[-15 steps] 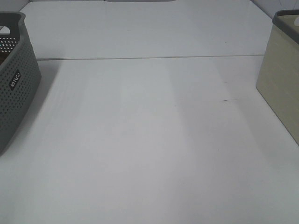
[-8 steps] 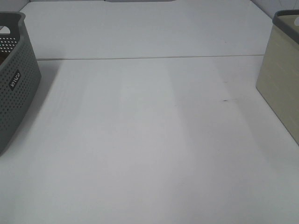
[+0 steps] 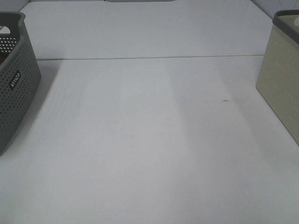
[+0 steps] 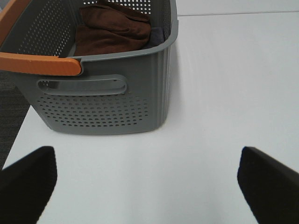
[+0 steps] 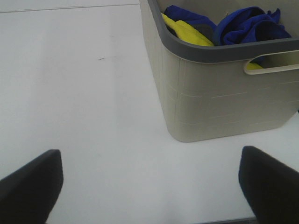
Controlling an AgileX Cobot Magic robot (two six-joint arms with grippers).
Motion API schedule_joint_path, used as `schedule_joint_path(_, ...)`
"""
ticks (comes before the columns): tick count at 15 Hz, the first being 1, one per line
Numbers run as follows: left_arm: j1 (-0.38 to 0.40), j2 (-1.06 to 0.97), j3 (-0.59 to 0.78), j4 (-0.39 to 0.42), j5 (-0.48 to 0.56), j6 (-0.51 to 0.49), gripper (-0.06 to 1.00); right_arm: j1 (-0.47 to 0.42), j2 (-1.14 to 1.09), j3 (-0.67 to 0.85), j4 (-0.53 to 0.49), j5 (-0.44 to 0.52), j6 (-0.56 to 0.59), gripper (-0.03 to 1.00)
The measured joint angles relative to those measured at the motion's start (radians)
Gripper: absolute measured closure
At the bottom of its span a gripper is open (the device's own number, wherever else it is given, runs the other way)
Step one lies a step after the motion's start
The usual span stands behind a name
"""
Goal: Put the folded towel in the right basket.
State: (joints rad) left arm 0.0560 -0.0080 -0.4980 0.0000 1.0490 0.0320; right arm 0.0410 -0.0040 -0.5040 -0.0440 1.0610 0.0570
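Note:
The right basket (image 3: 281, 81) is beige with a grey rim and stands at the table's right edge. In the right wrist view this basket (image 5: 224, 100) holds blue towels (image 5: 247, 25) and a yellow towel (image 5: 187, 32). The left basket (image 3: 14, 81) is grey and perforated. In the left wrist view it (image 4: 103, 109) holds a brown folded towel (image 4: 110, 30) and a dark cloth (image 4: 156, 36). My left gripper (image 4: 147, 186) is open and empty, in front of the grey basket. My right gripper (image 5: 149, 184) is open and empty, in front of the beige basket. Neither gripper shows in the exterior view.
The white table (image 3: 149, 140) lies between the two baskets, with a seam (image 3: 149, 58) across its back. The grey basket has an orange handle (image 4: 37, 63). A small dark mark (image 3: 225, 100) sits on the table near the beige basket.

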Motion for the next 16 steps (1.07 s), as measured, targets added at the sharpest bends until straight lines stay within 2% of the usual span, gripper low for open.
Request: schedule_joint_path(16,0.000,0.000,0.000,0.000,0.000,0.000,-0.03,0.000,0.000,0.000,0.000,0.000,0.000,0.00)
